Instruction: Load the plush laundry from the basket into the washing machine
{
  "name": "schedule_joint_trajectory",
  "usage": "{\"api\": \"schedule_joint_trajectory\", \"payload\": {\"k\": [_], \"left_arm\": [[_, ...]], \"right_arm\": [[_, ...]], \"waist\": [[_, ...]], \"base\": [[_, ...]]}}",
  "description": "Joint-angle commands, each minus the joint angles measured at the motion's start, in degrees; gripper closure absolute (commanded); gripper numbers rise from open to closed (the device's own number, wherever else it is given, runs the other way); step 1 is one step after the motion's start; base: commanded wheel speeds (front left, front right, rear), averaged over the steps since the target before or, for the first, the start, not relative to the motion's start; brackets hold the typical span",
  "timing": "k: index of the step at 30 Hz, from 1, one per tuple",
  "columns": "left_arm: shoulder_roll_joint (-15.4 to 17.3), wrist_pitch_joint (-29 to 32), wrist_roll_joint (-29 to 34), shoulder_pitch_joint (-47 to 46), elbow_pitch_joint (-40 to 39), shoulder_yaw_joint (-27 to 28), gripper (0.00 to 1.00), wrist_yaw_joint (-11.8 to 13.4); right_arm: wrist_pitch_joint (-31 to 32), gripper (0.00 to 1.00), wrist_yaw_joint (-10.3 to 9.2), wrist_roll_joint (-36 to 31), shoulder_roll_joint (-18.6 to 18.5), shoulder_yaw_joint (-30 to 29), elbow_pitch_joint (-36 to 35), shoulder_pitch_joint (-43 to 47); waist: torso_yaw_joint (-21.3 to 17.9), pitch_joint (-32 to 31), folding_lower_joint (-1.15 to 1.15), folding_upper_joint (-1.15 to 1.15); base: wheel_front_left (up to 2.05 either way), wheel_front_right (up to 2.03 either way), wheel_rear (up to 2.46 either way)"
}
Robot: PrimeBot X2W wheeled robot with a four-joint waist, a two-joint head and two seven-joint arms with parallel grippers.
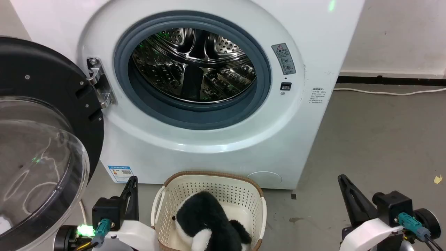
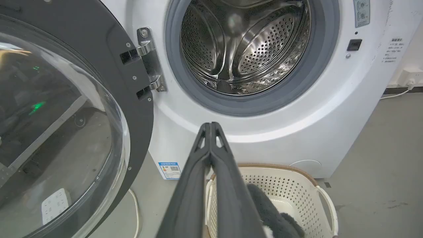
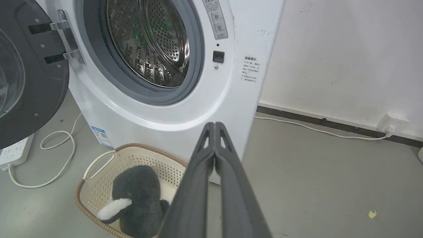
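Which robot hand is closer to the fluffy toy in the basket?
Left. The left gripper is beside the basket holding the toy; the right gripper stands farther off on its other side.

I am looking at a bare grey concrete floor (image 1: 366, 139). A large white front-loading washing machine (image 1: 209, 150) stands on it, and a small cream perforated plastic basket with a brown woven rim (image 1: 223, 190) sits just before its base. A flat white power strip (image 3: 15, 153) and its looped white cord (image 3: 67, 162) lie on the hinge side. A thin white cable (image 1: 383, 93) runs along the wall, near a small yellow scrap (image 1: 438, 179).
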Motion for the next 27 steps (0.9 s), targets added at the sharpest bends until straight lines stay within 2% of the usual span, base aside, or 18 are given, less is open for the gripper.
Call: {"api": "schedule_joint_trajectory", "payload": {"k": [1,27], "left_arm": [[0.0,0.0,0.1,-0.9,-0.2,0.0,1.00,-0.2],[0.0,0.0,0.1,-0.9,-0.2,0.0,1.00,-0.2]], "right_arm": [[0.0,1.00,-0.05,-0.4,0.0,0.0,-0.2,-0.7],[0.0,1.00,-0.05,-0.4,0.0,0.0,-0.2,-0.7]], "waist": [[0.0,0.0,0.00,0.00],[0.0,0.0,0.00,0.00]], "base": [[0.00,0.00,0.00],[0.00,0.00,0.00]]}}
